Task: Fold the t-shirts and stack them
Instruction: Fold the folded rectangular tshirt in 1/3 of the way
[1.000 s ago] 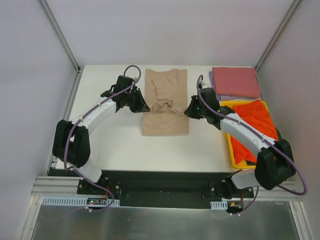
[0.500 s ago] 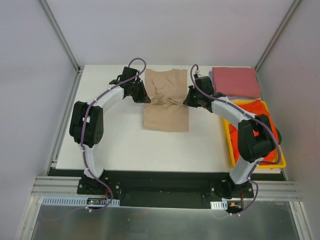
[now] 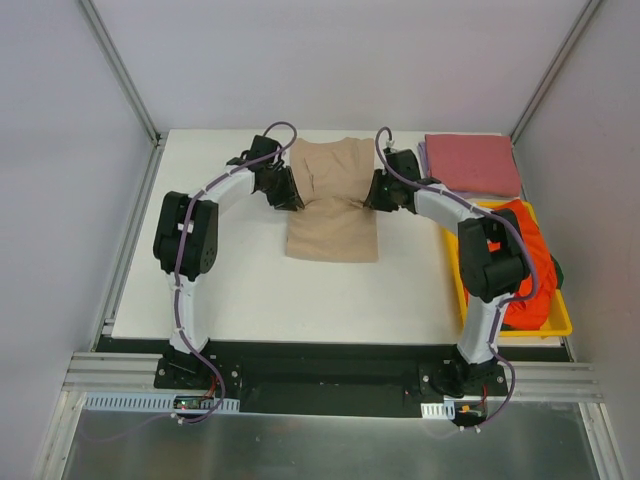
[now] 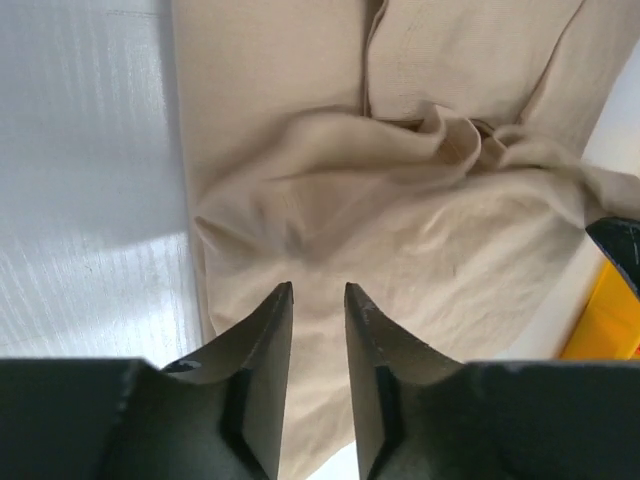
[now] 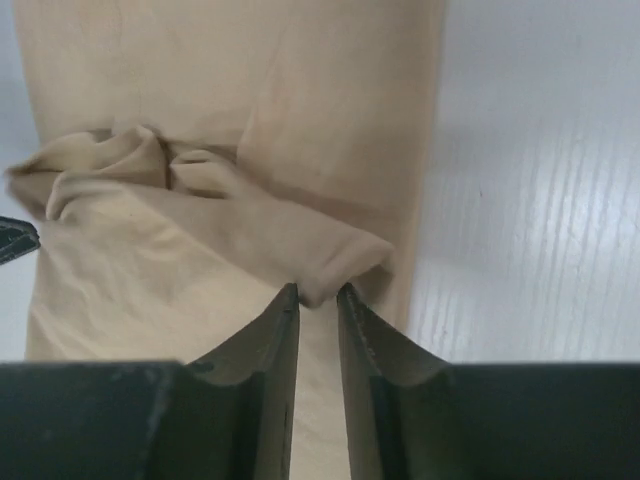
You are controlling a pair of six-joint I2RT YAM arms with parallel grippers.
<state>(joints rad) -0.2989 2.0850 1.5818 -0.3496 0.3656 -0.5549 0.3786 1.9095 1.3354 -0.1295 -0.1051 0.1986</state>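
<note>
Tan t-shirt (image 3: pixel 332 215) lies mid-table (image 3: pixel 230 290). Both arms reach farther than second ago, so pinched ridge sits nearer far edge; fold advancing. Right gripper (image 5: pixel 318 292) releases bunched cloth. Left gripper (image 4: pixel 318 292) releases shirt too. Fold likely near set-down.

White left arm (image 3: pixel 225 190) and right arm (image 3: pixel 440 205) with black joints, purple cables (image 3: pixel 283 127) looping alongside, dark tapered fingers (image 4: pixel 262 350), black bases (image 3: pixel 183 366)

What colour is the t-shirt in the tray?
The t-shirt is orange-red, best seen in top external view.
</note>
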